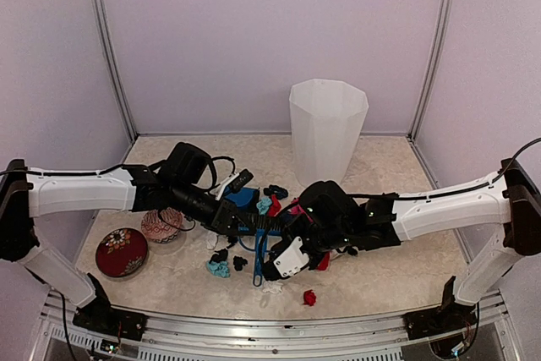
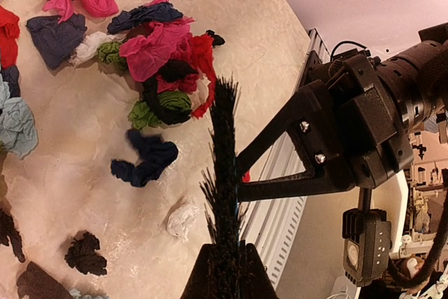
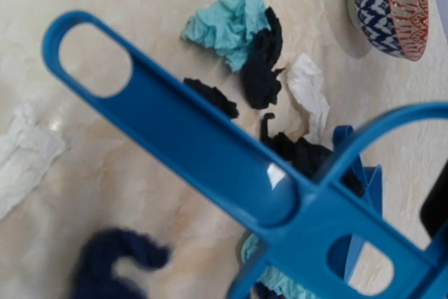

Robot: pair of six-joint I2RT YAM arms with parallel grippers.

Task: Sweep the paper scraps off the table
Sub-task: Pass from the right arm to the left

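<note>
Paper scraps (image 1: 218,268) lie scattered over the middle of the table (image 1: 397,272), and one red scrap (image 1: 309,298) lies near the front edge. A pink, red and green heap (image 2: 161,50) shows in the left wrist view, and teal and black scraps (image 3: 234,22) in the right wrist view. My left gripper (image 1: 230,219) (image 2: 225,248) is shut on the black-bristled brush (image 2: 224,145), which points away from it. The right gripper (image 1: 275,270) sits beside the long blue handle (image 1: 258,251) of the brush. That handle (image 3: 175,127) fills the right wrist view and hides the fingers.
A tall white faceted bin (image 1: 328,128) stands at the back, right of centre. A red round box (image 1: 121,251) and a patterned bowl (image 1: 161,226) (image 3: 388,5) sit at the left. The metal front rail (image 2: 280,194) runs along the table's front edge. The right arm's black head (image 2: 350,131) hangs near the brush.
</note>
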